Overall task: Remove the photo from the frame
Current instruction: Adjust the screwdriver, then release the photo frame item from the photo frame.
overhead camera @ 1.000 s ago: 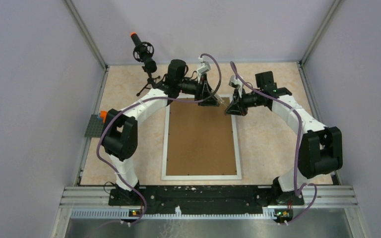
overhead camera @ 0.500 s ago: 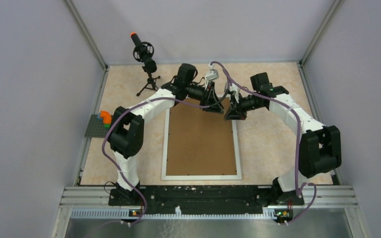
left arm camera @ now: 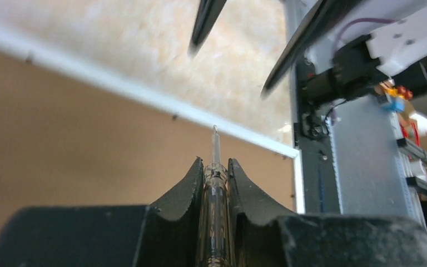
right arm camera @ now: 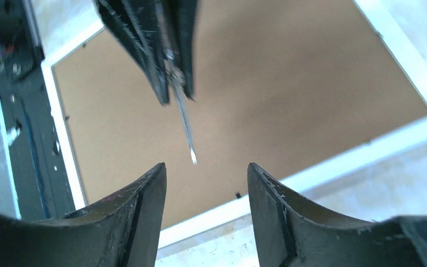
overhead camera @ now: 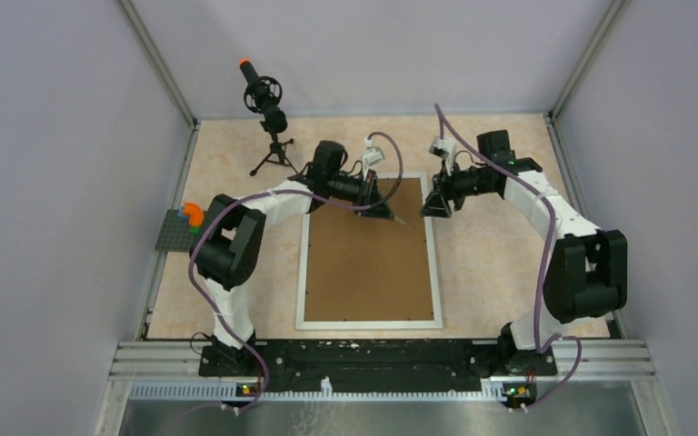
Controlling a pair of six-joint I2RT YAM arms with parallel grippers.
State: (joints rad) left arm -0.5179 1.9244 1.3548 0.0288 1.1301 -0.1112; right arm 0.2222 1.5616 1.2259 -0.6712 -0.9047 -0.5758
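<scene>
The white frame [overhead camera: 304,272] lies face down on the table, its brown backing board [overhead camera: 368,263] up. The photo is hidden beneath the board. My left gripper [overhead camera: 383,211] hovers over the board's far end, shut on a clear-handled screwdriver [left arm camera: 216,189] whose metal shaft [right arm camera: 184,125] points toward the frame's right border [right arm camera: 367,147]. My right gripper [overhead camera: 434,207] hangs open above that far right corner, nothing between its fingers. In the right wrist view the gripper [right arm camera: 205,167] faces the screwdriver tip. In the left wrist view my gripper [left arm camera: 216,162] pinches the handle.
A microphone on a small tripod [overhead camera: 268,113] stands at the back left. A grey studded plate with an orange piece [overhead camera: 180,227] lies at the left table edge. Small black tabs [right arm camera: 237,195] sit along the frame's inner edge. The metal rail [overhead camera: 373,354] runs along the near edge.
The two grippers met over the frame's far edge, then parted. My right gripper opened and pulled back to the right. My left gripper closed on the screwdriver and carried it left over the board.
</scene>
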